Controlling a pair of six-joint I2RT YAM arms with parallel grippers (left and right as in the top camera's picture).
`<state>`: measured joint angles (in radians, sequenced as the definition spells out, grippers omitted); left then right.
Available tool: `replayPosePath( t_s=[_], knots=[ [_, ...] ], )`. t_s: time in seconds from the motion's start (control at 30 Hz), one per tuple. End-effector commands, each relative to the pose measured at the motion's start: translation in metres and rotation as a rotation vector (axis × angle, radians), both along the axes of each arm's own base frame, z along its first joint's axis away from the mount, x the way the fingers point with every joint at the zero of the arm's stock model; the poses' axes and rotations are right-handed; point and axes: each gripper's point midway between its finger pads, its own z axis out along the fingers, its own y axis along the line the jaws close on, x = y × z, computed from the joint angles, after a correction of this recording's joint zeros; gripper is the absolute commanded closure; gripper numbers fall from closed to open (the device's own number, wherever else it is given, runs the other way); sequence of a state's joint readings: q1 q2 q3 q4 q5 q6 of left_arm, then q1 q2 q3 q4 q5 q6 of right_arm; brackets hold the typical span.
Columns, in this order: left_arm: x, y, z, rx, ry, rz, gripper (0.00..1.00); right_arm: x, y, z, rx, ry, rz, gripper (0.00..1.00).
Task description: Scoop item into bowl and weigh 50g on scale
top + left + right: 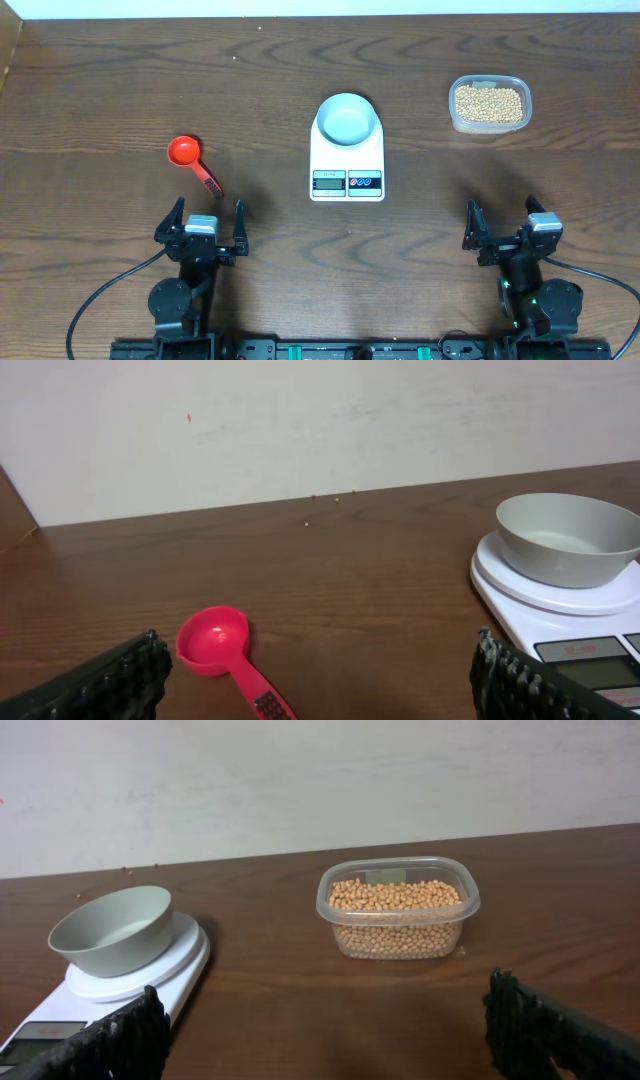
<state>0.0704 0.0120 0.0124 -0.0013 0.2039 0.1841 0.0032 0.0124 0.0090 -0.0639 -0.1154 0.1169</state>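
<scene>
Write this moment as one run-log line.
left gripper: open, empty | right gripper: open, empty | red scoop: untouched | bowl: empty, on scale | beans: in tub

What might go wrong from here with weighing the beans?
The red plastic scoop lies flat; its thin handle may slip when grasped. The pale blue-grey bowl sits on the white digital scale; a bump could shift it. The tan beans in the clear plastic tub stand aside, so some may spill in transit.
</scene>
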Motion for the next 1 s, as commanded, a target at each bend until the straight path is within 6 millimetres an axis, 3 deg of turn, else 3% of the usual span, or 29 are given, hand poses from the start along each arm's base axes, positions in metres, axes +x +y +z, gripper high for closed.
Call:
replayPosePath(
  t_s=[0.0,0.5,0.73,0.97],
  knots=[
    [-0.001,-0.004,-0.012,0.005,0.039,-0.023,0.02,0.0,0.001,-0.001,-0.014,-0.002,0.006,0.01],
    [0.006,-0.004,0.02,-0.012,0.093,-0.025,0.02,0.0,0.001,-0.001,-0.014,-0.002,0.006,0.01],
    [0.028,-0.007,0.042,-0.025,0.198,-0.048,0.02,0.0,0.001,-0.001,-0.014,-0.002,0.006,0.01],
    [0.064,-0.009,0.06,-0.044,0.338,-0.073,0.02,0.0,0.001,-0.001,-0.014,-0.002,0.006,0.01]
  ],
)
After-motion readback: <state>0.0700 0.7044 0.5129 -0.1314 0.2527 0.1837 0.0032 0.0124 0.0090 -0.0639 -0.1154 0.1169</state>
